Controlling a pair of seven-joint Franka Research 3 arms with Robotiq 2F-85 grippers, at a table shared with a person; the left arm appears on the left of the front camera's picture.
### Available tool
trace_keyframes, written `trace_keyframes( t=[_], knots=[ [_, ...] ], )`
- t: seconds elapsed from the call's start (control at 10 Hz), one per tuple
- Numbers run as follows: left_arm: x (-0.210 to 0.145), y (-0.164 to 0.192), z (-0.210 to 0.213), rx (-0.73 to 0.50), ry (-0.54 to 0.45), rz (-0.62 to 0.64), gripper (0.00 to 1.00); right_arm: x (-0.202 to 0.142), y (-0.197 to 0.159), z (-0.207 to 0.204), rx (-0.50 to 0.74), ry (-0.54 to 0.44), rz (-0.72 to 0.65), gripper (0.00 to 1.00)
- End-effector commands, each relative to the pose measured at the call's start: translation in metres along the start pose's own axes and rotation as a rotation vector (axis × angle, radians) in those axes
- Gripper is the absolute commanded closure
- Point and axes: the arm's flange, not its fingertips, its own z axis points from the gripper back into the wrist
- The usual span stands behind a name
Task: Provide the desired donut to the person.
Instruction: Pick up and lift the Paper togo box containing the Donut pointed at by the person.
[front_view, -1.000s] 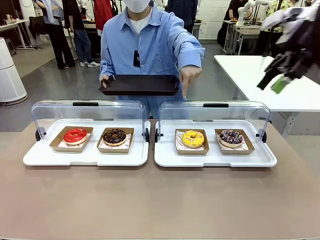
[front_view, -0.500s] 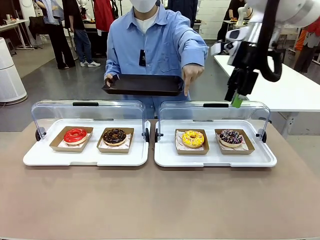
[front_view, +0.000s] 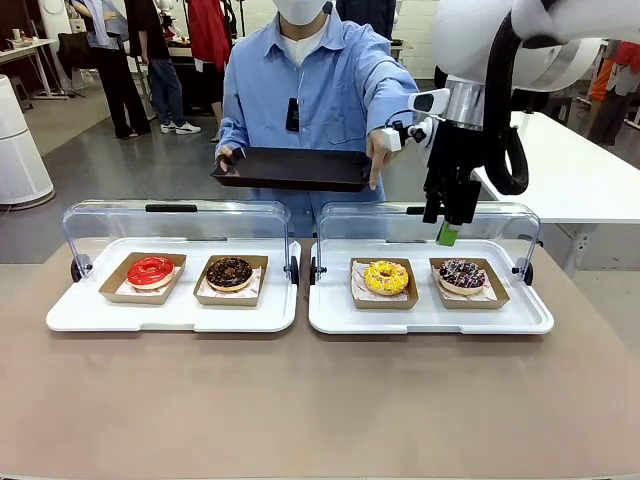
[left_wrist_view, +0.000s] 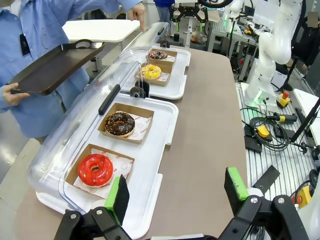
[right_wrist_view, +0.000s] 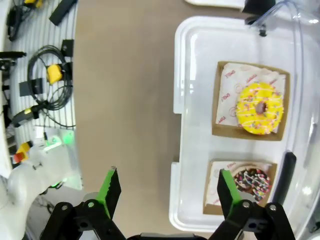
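Observation:
The person (front_view: 318, 80) in a light blue shirt stands across the table holding a dark tray (front_view: 290, 168). One hand (front_view: 376, 152) points a finger down toward the yellow sprinkled donut (front_view: 386, 276). That donut shares the right white case (front_view: 330, 312) with a chocolate donut with coloured sprinkles (front_view: 462, 274). My right gripper (front_view: 447, 230) hangs open above this case, over the gap between both donuts; from its wrist I see the yellow donut (right_wrist_view: 261, 108) and the sprinkled one (right_wrist_view: 251, 180) below. My left gripper (left_wrist_view: 176, 187) is open over the table's left end, holding nothing.
The left case (front_view: 70, 318) holds a red glazed donut (front_view: 150, 270) and a chocolate donut (front_view: 230, 272), each in a brown paper tray. Both clear lids (front_view: 175, 222) are tilted open at the back. The brown tabletop (front_view: 320, 400) lies bare in front.
My right arm has swung in from the far right and come down over the right case. The person has shifted slightly right, still pointing.

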Motion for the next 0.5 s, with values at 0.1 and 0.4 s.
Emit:
trace_keyframes(
  t=[0.1, 0.4],
  knots=[
    [-0.001, -0.001, 0.000, 0.005, -0.029, -0.022, 0.00, 0.000, 0.000, 0.000, 0.000, 0.000, 0.000, 0.00],
    [-0.001, -0.001, 0.000, 0.005, -0.029, -0.022, 0.00, 0.000, 0.000, 0.000, 0.000, 0.000, 0.000, 0.00]
  ],
)
